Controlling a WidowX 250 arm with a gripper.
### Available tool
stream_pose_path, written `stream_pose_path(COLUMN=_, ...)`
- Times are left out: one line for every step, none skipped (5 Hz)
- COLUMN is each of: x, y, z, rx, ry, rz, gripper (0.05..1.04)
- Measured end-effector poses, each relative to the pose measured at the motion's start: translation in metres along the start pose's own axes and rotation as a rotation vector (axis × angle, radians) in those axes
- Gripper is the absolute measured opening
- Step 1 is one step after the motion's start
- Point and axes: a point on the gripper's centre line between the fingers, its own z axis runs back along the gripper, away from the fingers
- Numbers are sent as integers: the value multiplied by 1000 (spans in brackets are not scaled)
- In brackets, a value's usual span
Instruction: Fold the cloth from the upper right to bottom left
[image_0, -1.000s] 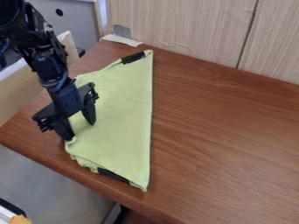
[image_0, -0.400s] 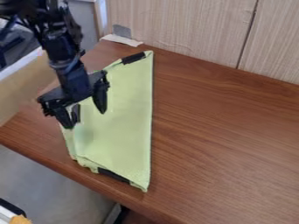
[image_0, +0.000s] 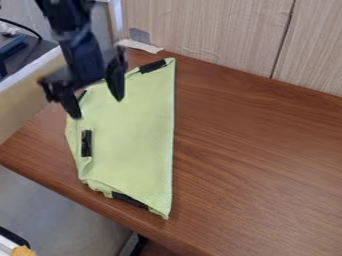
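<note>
Pale wood-grain panels (image_0: 214, 35) rise behind the brown table (image_0: 260, 150)

- No text, label, brand, number or sign can be read.
</note>
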Motion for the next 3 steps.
stream_pose_path(x=2, y=7, z=17, rx=3, ry=23, rz=-15, gripper=999)
stream_pose_path(x=3, y=13, z=27, rx=19, ry=30, rz=-26, gripper=999)
stream_pose_path(x=3, y=12, z=27, rx=17, ry=28, rz=-26, gripper=999)
